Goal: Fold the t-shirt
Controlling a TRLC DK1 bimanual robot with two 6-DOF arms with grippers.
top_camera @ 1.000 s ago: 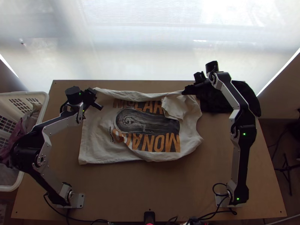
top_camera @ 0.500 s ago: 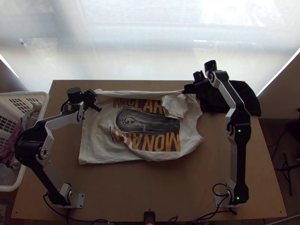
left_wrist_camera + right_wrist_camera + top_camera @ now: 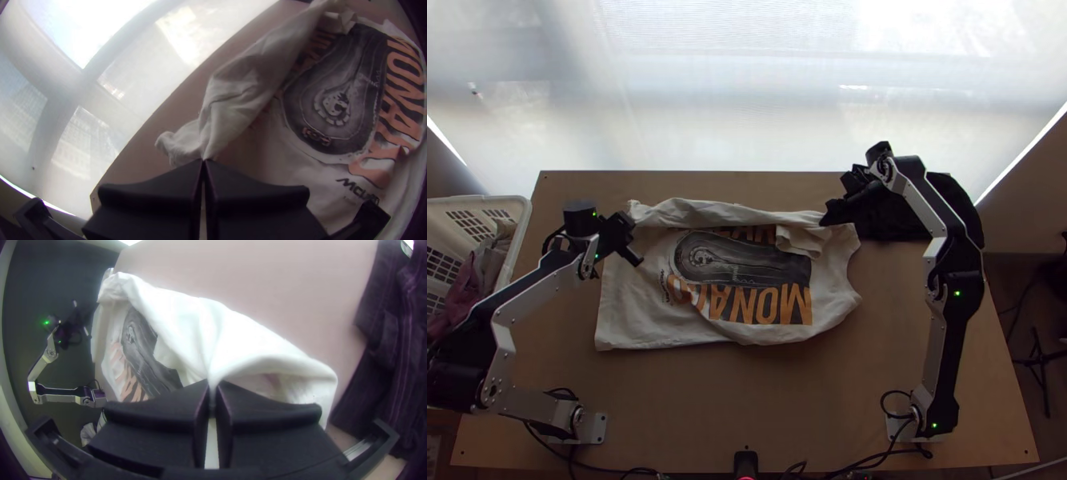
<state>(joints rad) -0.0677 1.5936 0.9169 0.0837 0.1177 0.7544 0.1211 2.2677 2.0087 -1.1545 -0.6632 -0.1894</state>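
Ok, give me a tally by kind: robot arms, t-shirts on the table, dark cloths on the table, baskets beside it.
Robot arms: 2
T-shirt on the table: 1
Dark cloth on the table: 1
Basket beside it: 1
Total: 5

From high up, you look steeply down on the light wooden desk (image 3: 763, 400); your wrist views look from close by at the off-white printed t-shirt (image 3: 631, 312), shared by all three, the left also facing the bright glass window (image 3: 707, 88).
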